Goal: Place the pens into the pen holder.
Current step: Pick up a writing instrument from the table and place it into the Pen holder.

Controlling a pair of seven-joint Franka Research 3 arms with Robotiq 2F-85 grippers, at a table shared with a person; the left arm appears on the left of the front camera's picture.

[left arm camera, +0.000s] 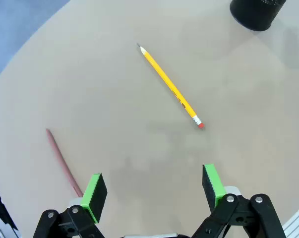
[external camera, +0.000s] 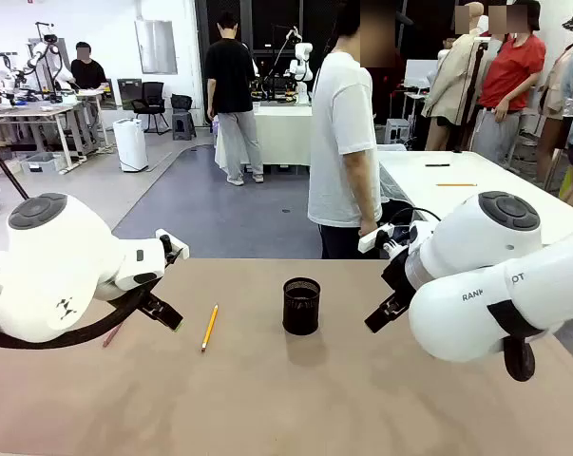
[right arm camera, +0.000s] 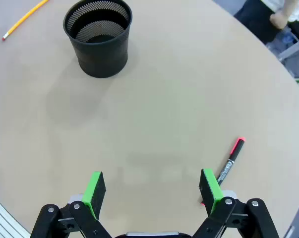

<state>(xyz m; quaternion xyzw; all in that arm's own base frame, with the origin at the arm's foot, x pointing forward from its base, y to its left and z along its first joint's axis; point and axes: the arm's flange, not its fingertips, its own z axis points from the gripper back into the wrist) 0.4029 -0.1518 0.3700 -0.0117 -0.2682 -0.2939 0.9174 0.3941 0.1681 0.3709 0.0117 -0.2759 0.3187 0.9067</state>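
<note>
Tan surface (external camera: 286, 408) fills the lower half of the front view, and the black mesh holder (external camera: 301, 305) stands upright at its middle. From the right wrist view, where it sits upper left, its inside looks empty and nothing sticks out above the rim.

So, by my judgement, the task is not yet begun: three pens lie flat on the surface and all remain to be placed. A yellow pencil (left arm camera: 170, 87) lies left of the holder in the front view, near it but apart, running diagonally through the upper middle of the left wrist view. A dark red pen (left arm camera: 62, 161) lies at lower left of that view, its near end passing behind one green pad. A black marker (right arm camera: 229, 162) with a red end lies at lower right of the right wrist view, slanting down behind the pad on that side.

Left tool (left arm camera: 154, 186): fingers wide apart, holding nothing, above bare surface between pencil and red pen. Right tool (right arm camera: 151, 188): fingers wide apart, holding nothing, marker just beside it; contact cannot be told.
</note>
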